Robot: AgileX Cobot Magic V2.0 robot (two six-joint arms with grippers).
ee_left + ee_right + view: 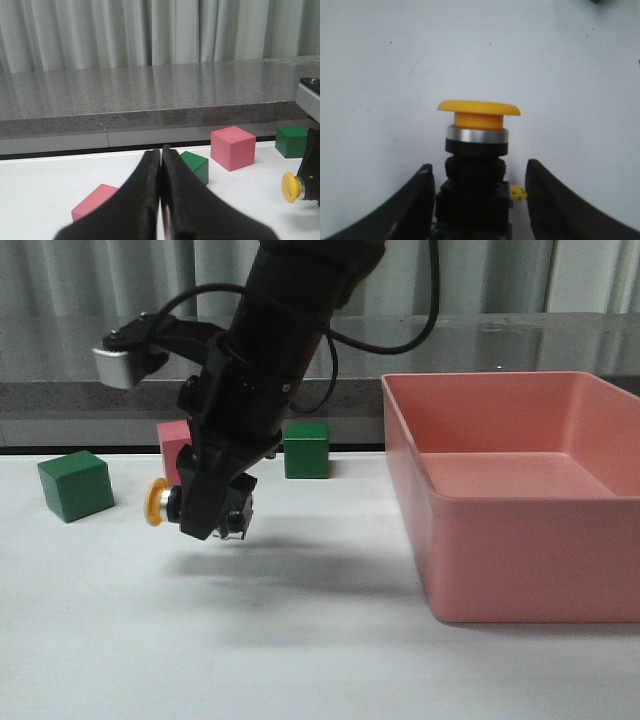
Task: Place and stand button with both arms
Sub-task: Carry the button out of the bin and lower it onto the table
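Observation:
The button, with a yellow cap, a black body and a dark square base, lies on its side between my right gripper's fingers, cap pointing left, just above the white table. In the right wrist view the button sits between the two black fingers, cap pointing away from the wrist, and my right gripper is shut on its base. The left wrist view shows the button at the far right. My left gripper is shut and empty, and it is out of the front view.
A large pink bin stands on the right. A green cube, a pink cube and a second green cube stand behind the button. The left wrist view shows another pink cube close to the left fingers.

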